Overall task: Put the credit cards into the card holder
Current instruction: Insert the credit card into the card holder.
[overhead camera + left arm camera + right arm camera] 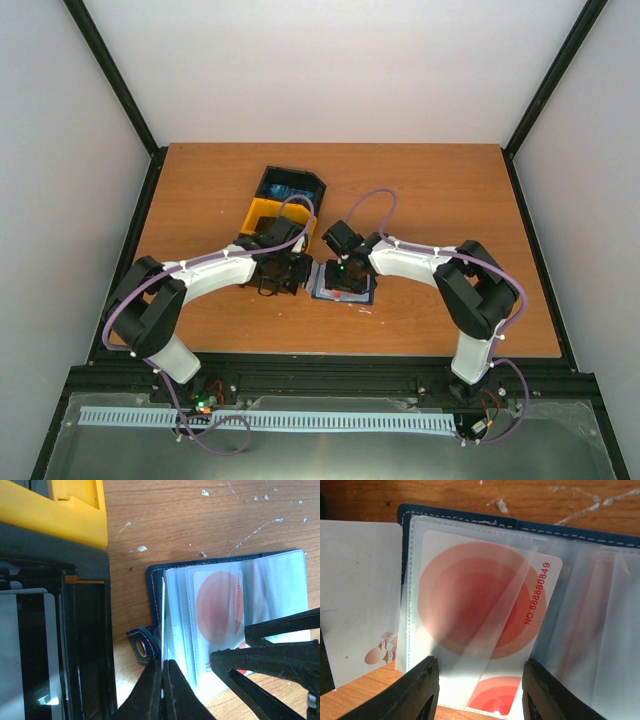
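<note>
The card holder (350, 293) lies open on the table between the two grippers, its navy cover (155, 580) (470, 516) under clear pockets. A white credit card with a red circle (480, 600) (220, 607) sits inside one clear pocket, its near end sticking out. My left gripper (167, 662) (283, 278) is shut on another white card, holding it up on edge. My right gripper (480, 662) (343, 283) hangs over the first card's near end, jaws apart on either side of it.
The black-and-yellow bin tray (265, 215) (60, 515) stands just behind and left of the holder, close to my left gripper. More cards (25, 650) lie in one compartment. The holder's snap tab (141, 647) juts out toward the tray.
</note>
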Controlling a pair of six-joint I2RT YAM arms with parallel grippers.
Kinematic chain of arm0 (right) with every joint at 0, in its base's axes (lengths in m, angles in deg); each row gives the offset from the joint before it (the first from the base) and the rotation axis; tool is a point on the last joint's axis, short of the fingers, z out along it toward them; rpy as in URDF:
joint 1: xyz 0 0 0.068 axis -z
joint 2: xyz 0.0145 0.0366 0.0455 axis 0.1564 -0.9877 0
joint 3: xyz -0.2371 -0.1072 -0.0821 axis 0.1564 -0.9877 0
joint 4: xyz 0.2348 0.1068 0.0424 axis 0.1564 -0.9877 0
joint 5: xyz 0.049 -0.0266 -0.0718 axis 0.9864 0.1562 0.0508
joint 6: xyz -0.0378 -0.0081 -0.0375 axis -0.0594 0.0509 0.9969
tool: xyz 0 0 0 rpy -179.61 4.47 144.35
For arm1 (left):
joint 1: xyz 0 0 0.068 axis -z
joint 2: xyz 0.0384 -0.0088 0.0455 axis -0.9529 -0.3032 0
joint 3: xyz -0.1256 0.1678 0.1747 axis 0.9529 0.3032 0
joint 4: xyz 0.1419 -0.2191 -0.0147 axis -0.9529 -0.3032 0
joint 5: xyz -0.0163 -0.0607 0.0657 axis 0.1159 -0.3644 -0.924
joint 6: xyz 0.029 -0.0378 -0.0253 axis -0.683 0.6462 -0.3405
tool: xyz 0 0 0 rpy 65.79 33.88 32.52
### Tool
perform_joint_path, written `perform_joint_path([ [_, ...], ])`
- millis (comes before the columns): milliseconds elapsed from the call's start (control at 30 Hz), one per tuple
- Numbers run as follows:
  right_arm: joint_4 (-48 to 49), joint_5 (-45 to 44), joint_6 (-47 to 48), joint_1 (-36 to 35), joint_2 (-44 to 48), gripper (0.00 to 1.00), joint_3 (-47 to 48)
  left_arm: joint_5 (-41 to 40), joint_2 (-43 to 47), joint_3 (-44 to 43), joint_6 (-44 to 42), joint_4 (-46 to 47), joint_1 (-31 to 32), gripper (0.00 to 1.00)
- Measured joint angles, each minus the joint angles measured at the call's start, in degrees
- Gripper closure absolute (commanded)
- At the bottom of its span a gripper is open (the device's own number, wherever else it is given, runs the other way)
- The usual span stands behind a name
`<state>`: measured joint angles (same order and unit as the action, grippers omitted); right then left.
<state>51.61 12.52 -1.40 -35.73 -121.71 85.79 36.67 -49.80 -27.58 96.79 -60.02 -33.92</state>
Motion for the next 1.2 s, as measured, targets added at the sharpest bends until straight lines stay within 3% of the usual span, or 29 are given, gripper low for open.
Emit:
perform_joint_path([
  [300,0.0,-2.5,2.3,0.0,-0.4,0.46,1.6,0.0,0.0,0.0,0.0,0.0,0.0,0.99],
  [733,1.2,-5.4,3.3,-0.1,0.5,0.44,1.6,-0.2,0.2,0.0,0.0,0.0,0.0,0.99],
  [1000,-4.0,-17.8,1.6,0.5,12.9,0.35,0.7,-0.5,3.5,0.2,-0.5,-1.1,0.0,0.99],
  [1200,-3.1,-18.6,2.5,6.0,23.7,0.31,-4.3,-2.6,11.7,0.2,-2.6,0.1,0.0,0.99],
])
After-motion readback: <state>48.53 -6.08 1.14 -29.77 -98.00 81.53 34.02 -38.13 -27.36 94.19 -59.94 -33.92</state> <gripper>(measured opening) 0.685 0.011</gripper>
